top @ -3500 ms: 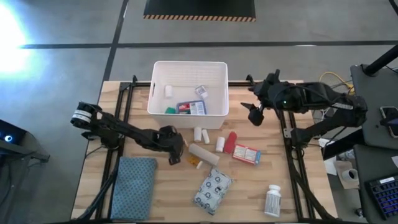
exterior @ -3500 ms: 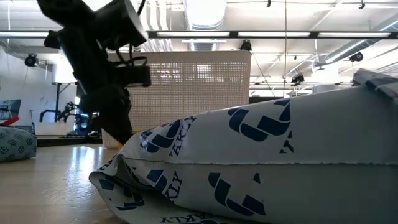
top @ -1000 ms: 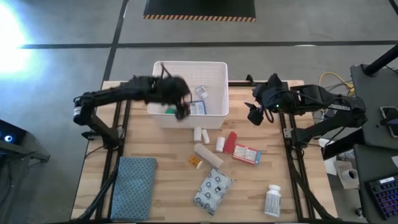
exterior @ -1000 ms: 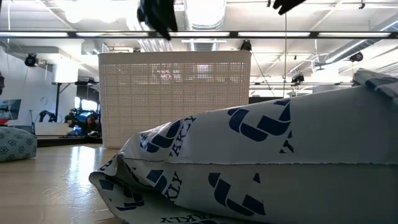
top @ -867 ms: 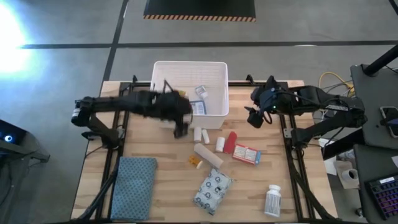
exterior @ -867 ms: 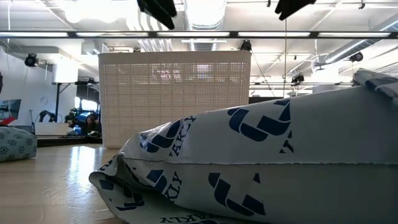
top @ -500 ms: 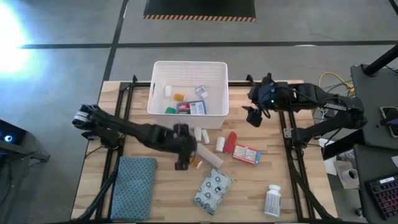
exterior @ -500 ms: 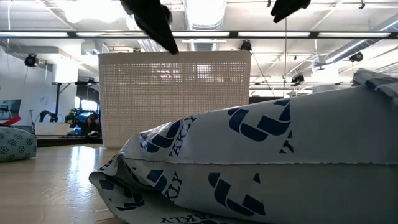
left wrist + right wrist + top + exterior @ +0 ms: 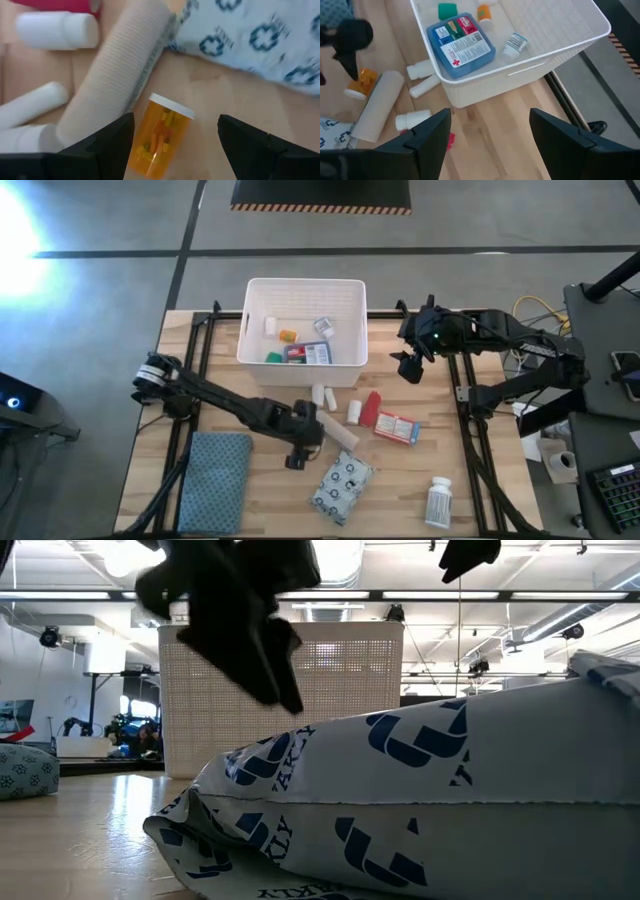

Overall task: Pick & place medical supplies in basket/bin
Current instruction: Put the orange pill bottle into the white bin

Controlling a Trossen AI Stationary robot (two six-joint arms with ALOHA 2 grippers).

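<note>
My left gripper [image 9: 299,450] is open, low over the table near the middle. Its fingers stand on either side of an orange vial [image 9: 157,132] that lies on its side next to a beige bandage roll [image 9: 120,85]. The patterned packet [image 9: 342,487] lies just beyond, toward the near edge. The white bin [image 9: 305,292] stands at the far middle and holds a blue-white pouch [image 9: 461,46], another orange vial [image 9: 288,335], a small bottle [image 9: 514,44] and a white roll [image 9: 270,326]. My right gripper [image 9: 409,367] is open and empty, raised to the right of the bin.
White bottles [image 9: 320,395] [image 9: 354,412], a red tube [image 9: 372,408] and a red-white box [image 9: 397,427] lie in front of the bin. Another white bottle [image 9: 439,502] is at the near right. A blue-grey folded cloth [image 9: 215,480] is at the near left.
My left gripper has gone from above the bin toward the table's near edge and down to the orange vial by the bandage roll. An orange vial now shows in the bin where the gripper hung before. My right gripper has stayed about where it was.
</note>
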